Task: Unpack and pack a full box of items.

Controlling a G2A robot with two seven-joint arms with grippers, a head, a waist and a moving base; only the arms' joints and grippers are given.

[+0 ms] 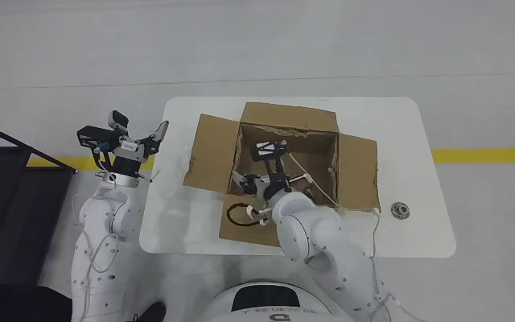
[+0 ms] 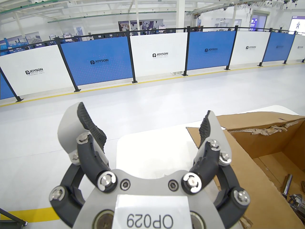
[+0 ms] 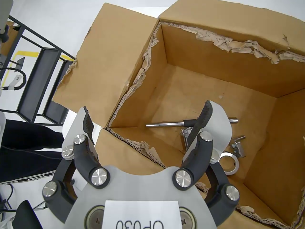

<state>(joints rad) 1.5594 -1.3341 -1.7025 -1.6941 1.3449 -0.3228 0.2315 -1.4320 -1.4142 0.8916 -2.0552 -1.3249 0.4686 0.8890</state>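
Left gripper (image 2: 144,108) and right gripper (image 3: 146,107) gaped empty; steel rod (image 3: 164,124), mid-frame in box (image 3: 214,60), probably heavy and slick, suited a mid-shaft grip.

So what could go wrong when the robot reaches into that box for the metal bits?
The rod, the ring and the small bracket lie bunched together on the floor of the box, so the open right gripper might nudge one or catch two at once. The rod looks smooth and round, so it could slip or roll away. The torn rim is ragged, and a finger might snag it and drag the box.
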